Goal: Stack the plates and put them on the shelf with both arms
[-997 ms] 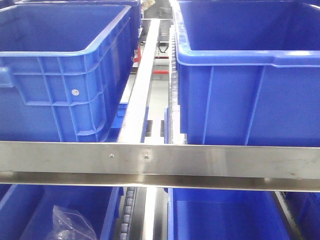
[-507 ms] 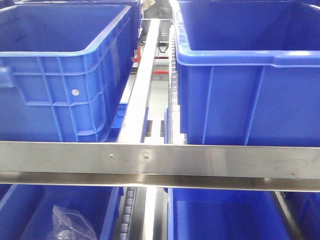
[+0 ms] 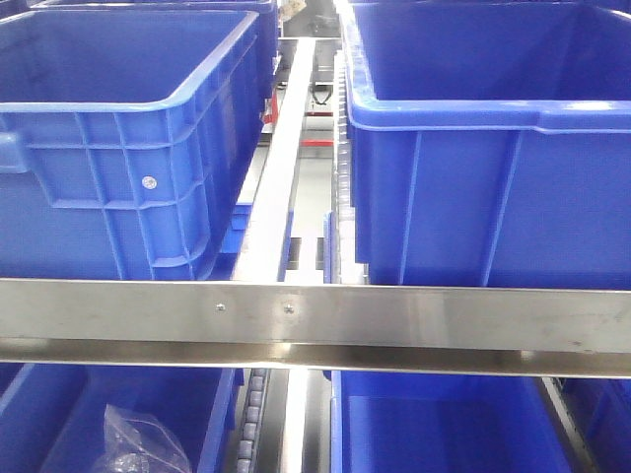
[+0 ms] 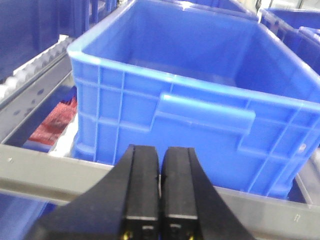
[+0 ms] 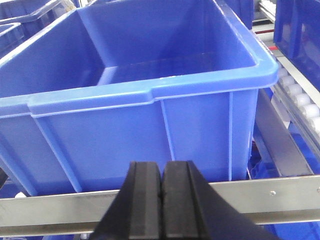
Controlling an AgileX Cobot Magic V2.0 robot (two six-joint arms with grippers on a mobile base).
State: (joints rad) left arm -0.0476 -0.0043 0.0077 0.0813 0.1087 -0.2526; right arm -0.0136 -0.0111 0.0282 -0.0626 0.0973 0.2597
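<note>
- Front view: the shelf [image 3: 315, 320] shows as a brushed steel bar running the full width, two small rivets left of its middle. Two blue crates stand just behind its top edge, the left crate [image 3: 118, 148] and the right crate [image 3: 493, 148], both with open tops. Between them runs a narrow gap, filled by a pale rail [image 3: 281, 158] receding from the bar (little free room there). Under the bar more blue bins show, and a clear plastic bag [image 3: 143, 439] lies in the lower-left one. No plates and no arm appear here.
- Left wrist view: the left gripper [image 4: 160, 192] has its two black fingers pressed together, nothing between them. It points level in front of the shelf bar [image 4: 30, 172], facing one crate [image 4: 200, 100] with a ribbed wall and a raised handle. A roller track [image 4: 30, 80] runs along the crate's left side; something red [image 4: 52, 122] lies low beside it. The crate is open above.
- Right wrist view: the right gripper [image 5: 161, 200] is likewise closed, pads touching, holding nothing. The bar [image 5: 280, 192] passes just behind it, a crate [image 5: 150, 100] standing beyond, rollers [image 5: 300, 95] to its right.
- The plates are in none of the views.
</note>
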